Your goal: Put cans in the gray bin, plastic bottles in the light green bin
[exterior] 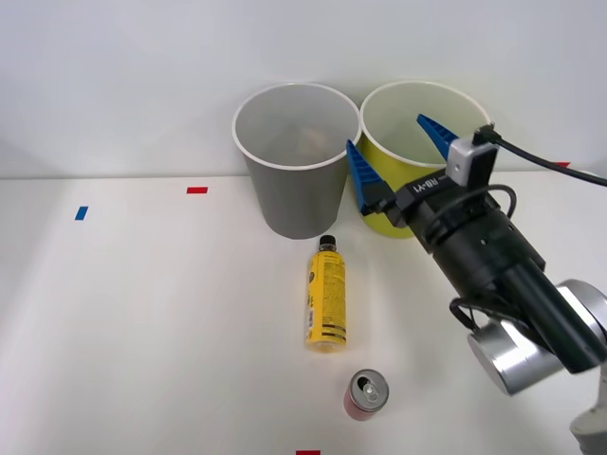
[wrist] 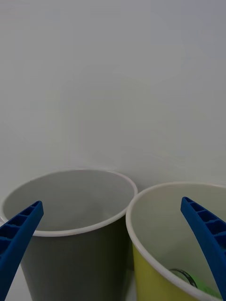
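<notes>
"RB-Y1" is read in white on the black right arm. The right gripper (exterior: 396,157) is held wide open and empty over the light green bin (exterior: 384,220), beside the gray bin (exterior: 294,204). The yellow bottle (exterior: 325,296) and pink-red can (exterior: 366,393) lie on the table (exterior: 142,332).

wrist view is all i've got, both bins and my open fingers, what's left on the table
Observer: A yellow bottle lies on its side on the table in front of the gray bin, black cap toward the bin.
Operator: any cans out there
Observer: One pink can stands upright, nearer the robot than the bottle, close to its base end but apart from it.
Operator: where's my gripper relative to those
Observer: The right gripper hangs open at the green bin's near side, farther from the robot than bottle and can.
</notes>
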Available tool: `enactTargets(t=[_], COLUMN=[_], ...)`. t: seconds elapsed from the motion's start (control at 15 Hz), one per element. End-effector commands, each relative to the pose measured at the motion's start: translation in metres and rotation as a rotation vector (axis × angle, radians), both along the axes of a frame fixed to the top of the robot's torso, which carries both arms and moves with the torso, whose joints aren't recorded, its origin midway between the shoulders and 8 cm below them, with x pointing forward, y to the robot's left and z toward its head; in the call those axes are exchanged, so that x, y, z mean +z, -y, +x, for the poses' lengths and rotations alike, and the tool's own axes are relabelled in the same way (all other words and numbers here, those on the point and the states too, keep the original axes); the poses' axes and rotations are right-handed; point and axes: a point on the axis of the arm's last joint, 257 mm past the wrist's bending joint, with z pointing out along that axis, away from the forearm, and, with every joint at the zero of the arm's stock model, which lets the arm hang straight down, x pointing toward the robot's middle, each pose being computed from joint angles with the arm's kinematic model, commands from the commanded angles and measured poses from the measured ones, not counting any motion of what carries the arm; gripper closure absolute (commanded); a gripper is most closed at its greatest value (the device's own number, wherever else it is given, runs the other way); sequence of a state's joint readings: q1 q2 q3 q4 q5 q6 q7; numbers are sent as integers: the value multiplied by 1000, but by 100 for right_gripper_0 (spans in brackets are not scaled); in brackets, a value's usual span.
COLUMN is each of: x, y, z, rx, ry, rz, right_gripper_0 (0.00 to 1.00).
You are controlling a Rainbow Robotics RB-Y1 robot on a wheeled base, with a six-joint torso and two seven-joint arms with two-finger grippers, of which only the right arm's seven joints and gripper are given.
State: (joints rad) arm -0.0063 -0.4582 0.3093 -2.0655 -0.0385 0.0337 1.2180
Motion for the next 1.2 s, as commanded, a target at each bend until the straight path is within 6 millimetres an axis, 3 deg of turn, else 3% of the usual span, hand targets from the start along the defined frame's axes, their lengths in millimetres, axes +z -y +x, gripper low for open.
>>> enactTargets(t=[0.07, 0.8, 1.2], x=[-21, -100, -113], y=[26, 120, 132], z=[-38, -113, -124], rx=[-25, -213, -315], ry=[-61, -223, -253], rz=[7, 33, 129], right_gripper_0=[0, 0, 0])
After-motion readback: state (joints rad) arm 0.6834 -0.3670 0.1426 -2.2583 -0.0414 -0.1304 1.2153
